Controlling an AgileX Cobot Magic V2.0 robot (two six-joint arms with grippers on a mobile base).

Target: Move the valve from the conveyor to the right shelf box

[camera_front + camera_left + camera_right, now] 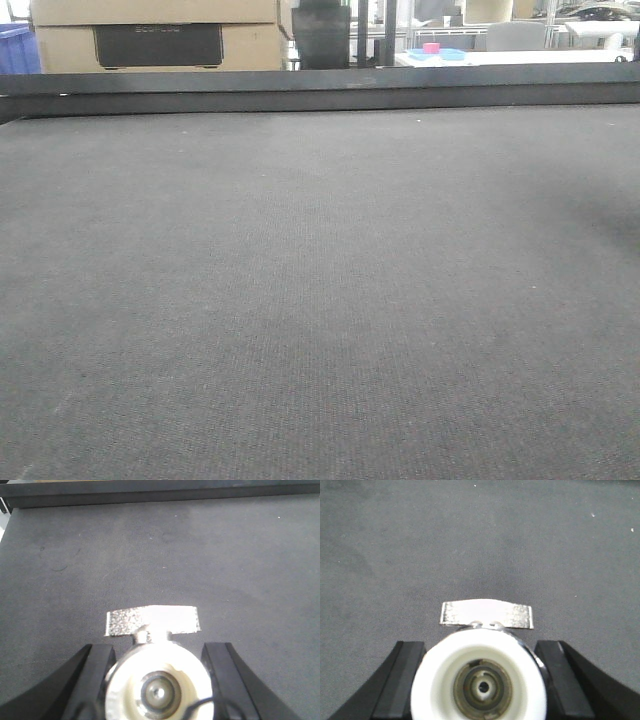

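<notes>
The conveyor [320, 300] is a broad dark grey woven belt with a black rail [320, 95] along its far edge. No valve and no gripper shows in the front view. In the left wrist view, my left gripper [157, 652] has its black fingers [97, 672] pressed on both sides of a valve [157, 685], seen end-on as a white cap with a silver lever [152, 621] above it. In the right wrist view, my right gripper [480, 647] is likewise shut on a valve [445, 680] with a silver lever [486, 615]. The belt lies behind both.
Beyond the rail stand cardboard boxes [150, 35], a blue crate [18, 50] at far left, and a white table with a pink object [430, 48] at back right. The rail also shows at the top of the left wrist view [160, 495].
</notes>
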